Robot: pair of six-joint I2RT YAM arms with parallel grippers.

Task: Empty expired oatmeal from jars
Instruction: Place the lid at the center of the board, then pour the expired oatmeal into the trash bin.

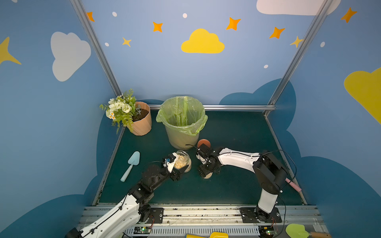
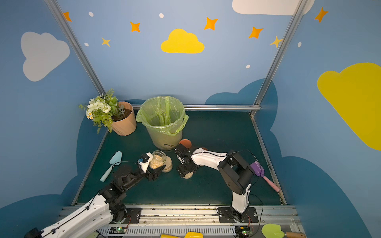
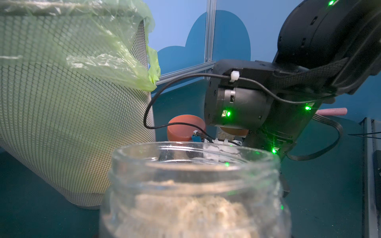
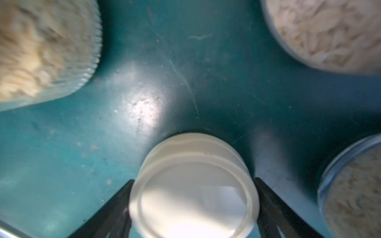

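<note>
In both top views my left gripper (image 1: 176, 167) (image 2: 154, 165) is shut on an open glass jar (image 1: 182, 161) (image 2: 157, 160) holding pale oatmeal (image 1: 179, 160). The left wrist view shows that jar's mouth (image 3: 195, 156) up close, with my fingers hidden behind it. My right gripper (image 1: 206, 172) points down over a beige lid (image 1: 207, 175) (image 4: 193, 195) lying on the mat. Its jaws are parted on either side of the lid. A beige-lidded jar (image 2: 168, 163) stands next to the held jar. Two rust-orange-lidded jars (image 1: 204, 143) (image 3: 185, 127) (image 3: 235, 131) stand behind the right wrist.
A mesh bin with a green bag (image 1: 182, 138) stands at the back centre, close behind the jars. A flower pot (image 1: 143, 126) sits back left and a pale blue trowel (image 1: 131, 165) lies left. A purple scoop (image 2: 257, 170) lies by the right edge, behind the right arm.
</note>
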